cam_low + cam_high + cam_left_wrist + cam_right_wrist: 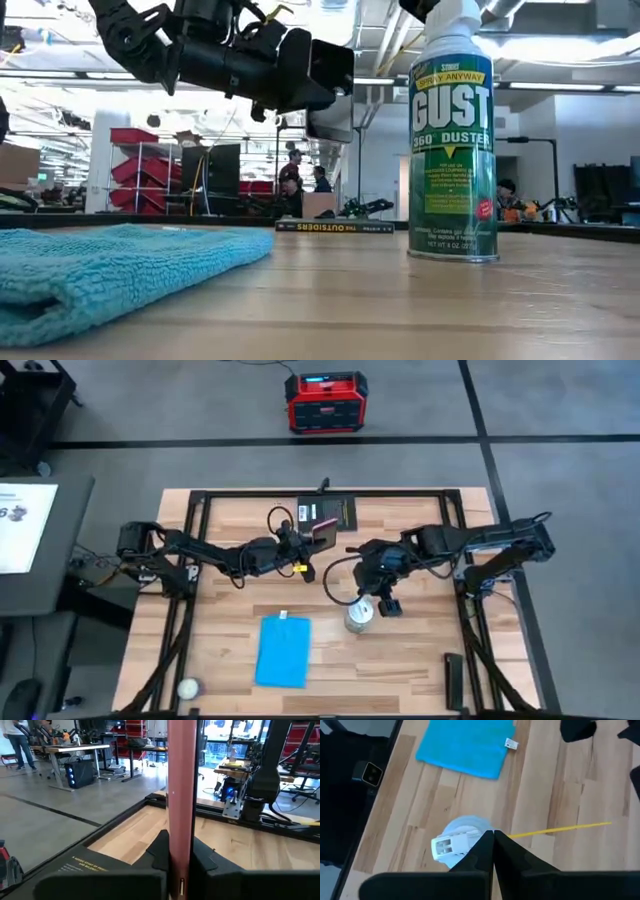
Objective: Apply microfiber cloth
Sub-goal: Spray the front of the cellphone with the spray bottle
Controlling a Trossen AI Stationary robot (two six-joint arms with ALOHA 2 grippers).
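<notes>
duster can (pixel 451 140) upright on table (pixel 400 670) | black book (pixel 328 512) | red box (pixel 323 402) on floor

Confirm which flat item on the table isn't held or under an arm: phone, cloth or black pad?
The microfiber cloth, sky-blue, lying alone at the table's near edge. The left gripper holds the phone above the black pad.

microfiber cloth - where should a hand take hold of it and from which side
Probably from straight above, pinching an edge or corner of the microfiber cloth. It lies flat and limp on the table, so there is nothing to get under. The tag corner nearest the duster can looks most reachable.
</notes>
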